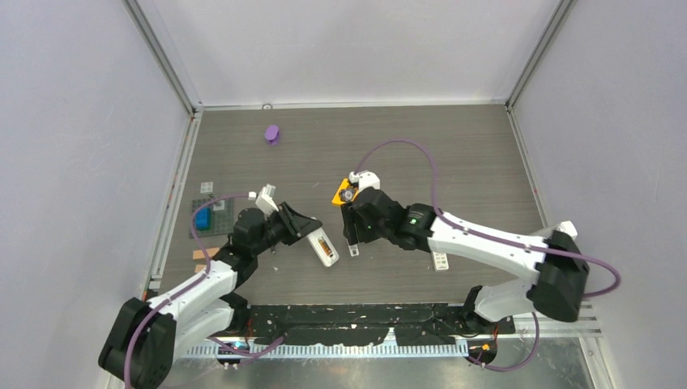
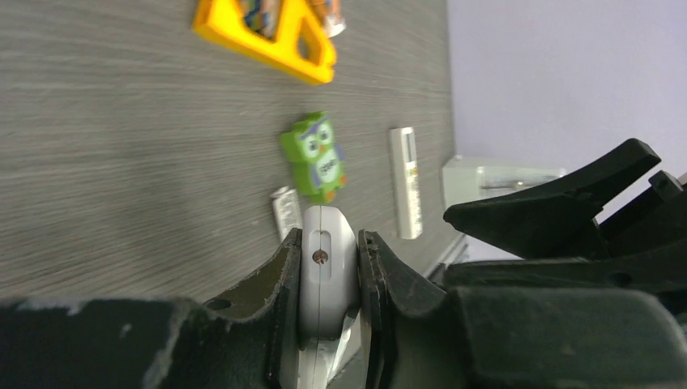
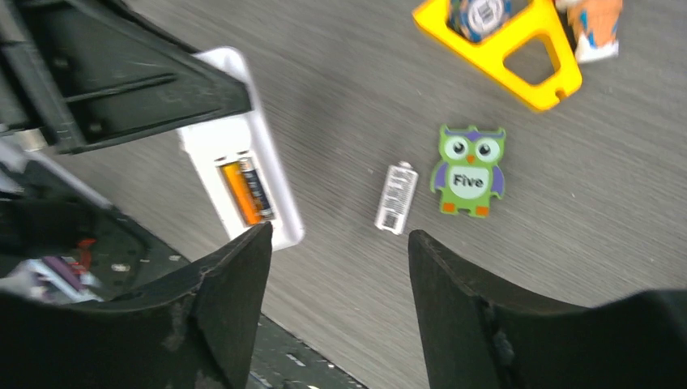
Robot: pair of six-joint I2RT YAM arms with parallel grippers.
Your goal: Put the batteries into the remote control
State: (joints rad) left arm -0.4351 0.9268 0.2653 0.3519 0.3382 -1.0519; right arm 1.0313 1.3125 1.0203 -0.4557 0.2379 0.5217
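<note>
The white remote control [image 3: 235,150] lies with its back compartment open. An orange battery [image 3: 236,193] and a dark battery [image 3: 256,188] sit side by side inside it. My left gripper [image 2: 330,243] is shut on the remote's end, with one finger [image 2: 275,275] pressed on each side. In the top view the remote [image 1: 326,247] sticks out from the left gripper [image 1: 310,232] toward the right arm. My right gripper [image 3: 336,239] hovers open just right of the remote, with nothing between its fingers. The loose white battery cover [image 3: 396,197] lies on the table beyond it.
A green owl block [image 3: 469,168] lies beside the cover, with a yellow triangular holder [image 3: 518,73] farther off. A second white remote [image 1: 440,261] lies under the right arm. A purple object [image 1: 272,134] sits at the back, and a blue item [image 1: 202,219] at the left edge.
</note>
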